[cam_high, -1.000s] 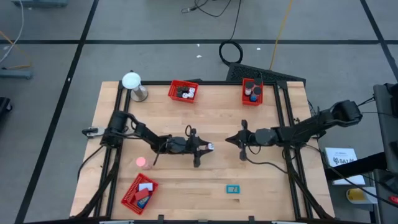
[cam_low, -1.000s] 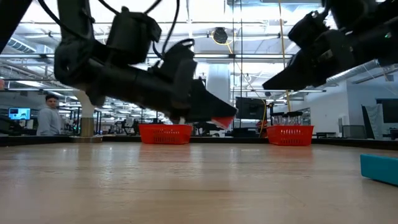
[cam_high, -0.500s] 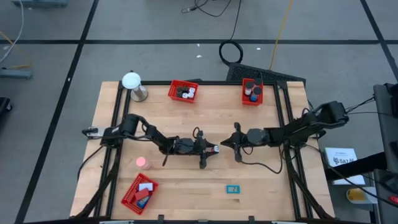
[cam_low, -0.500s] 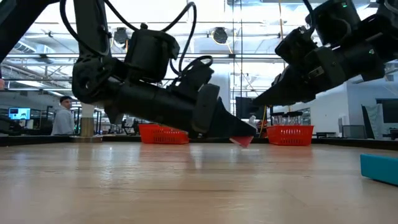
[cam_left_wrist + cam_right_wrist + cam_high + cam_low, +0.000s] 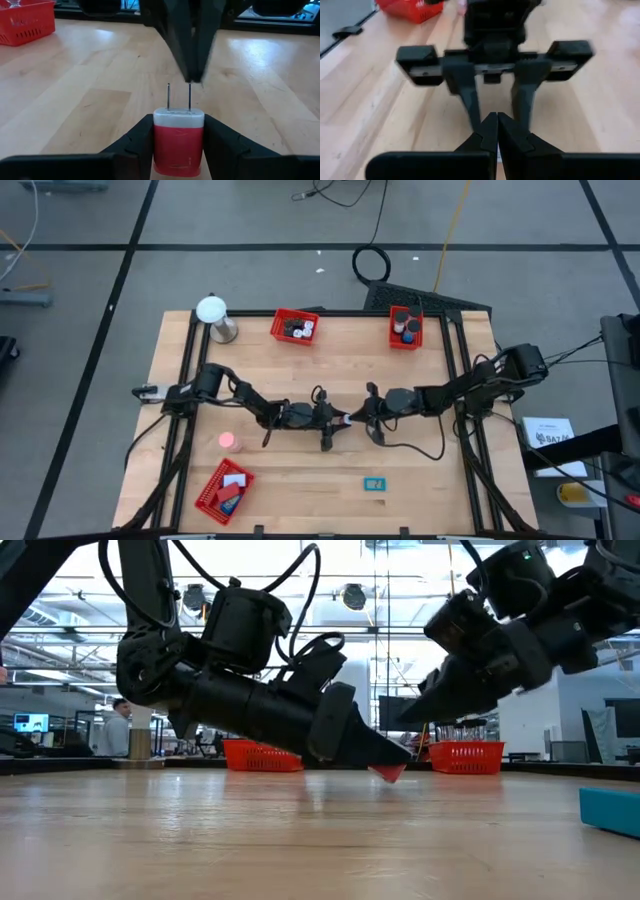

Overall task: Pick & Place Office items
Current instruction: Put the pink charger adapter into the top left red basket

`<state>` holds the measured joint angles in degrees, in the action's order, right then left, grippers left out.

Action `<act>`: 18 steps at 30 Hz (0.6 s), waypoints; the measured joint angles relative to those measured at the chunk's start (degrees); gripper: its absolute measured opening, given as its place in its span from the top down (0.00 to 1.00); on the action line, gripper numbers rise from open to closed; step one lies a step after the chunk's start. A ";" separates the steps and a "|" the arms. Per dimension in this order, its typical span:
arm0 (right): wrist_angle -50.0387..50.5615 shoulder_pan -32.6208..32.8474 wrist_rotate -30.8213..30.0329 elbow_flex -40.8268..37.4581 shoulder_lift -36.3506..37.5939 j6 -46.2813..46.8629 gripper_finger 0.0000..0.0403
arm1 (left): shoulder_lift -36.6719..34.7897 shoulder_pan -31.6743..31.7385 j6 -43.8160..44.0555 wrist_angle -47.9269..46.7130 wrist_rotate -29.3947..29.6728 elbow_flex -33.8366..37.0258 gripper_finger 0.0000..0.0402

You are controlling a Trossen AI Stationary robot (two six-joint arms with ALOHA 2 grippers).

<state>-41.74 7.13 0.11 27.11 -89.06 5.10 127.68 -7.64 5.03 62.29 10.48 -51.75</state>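
At table centre, one red-and-white plug adapter (image 5: pixel 178 142) between left pincer (image 5: pixel 178 131) fingers.

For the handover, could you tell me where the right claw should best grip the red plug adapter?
Probably on the white cap end of the red plug adapter, approaching head-on. The left claw clamps its red sides, so only that end, prongs forward, faces the right claw.

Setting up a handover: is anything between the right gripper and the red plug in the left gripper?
Nothing visible does. The left gripper holds the red plug with its prongs pointing out, and the right gripper, fingers shut, sits right at the prong tips above the bare table. Whether they touch cannot be told.
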 joint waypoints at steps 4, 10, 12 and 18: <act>5.36 -0.20 -0.07 0.00 1.31 -0.31 1.00 | 0.01 0.02 -0.03 -0.70 0.10 0.04 0.66; 10.46 -0.69 -1.89 -0.07 3.27 0.39 1.00 | -0.02 -0.09 -0.01 -1.34 0.08 0.02 0.67; 11.20 -0.69 -2.02 0.00 3.19 1.07 1.00 | -0.02 -0.11 -0.03 -1.37 0.08 0.02 0.67; 8.23 -0.69 -0.01 0.15 1.90 1.29 1.00 | -0.02 -0.11 0.01 -1.47 0.07 0.02 0.67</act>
<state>-33.51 6.44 0.10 27.26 -87.15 6.39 127.66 -7.75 5.04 60.82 10.55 -51.72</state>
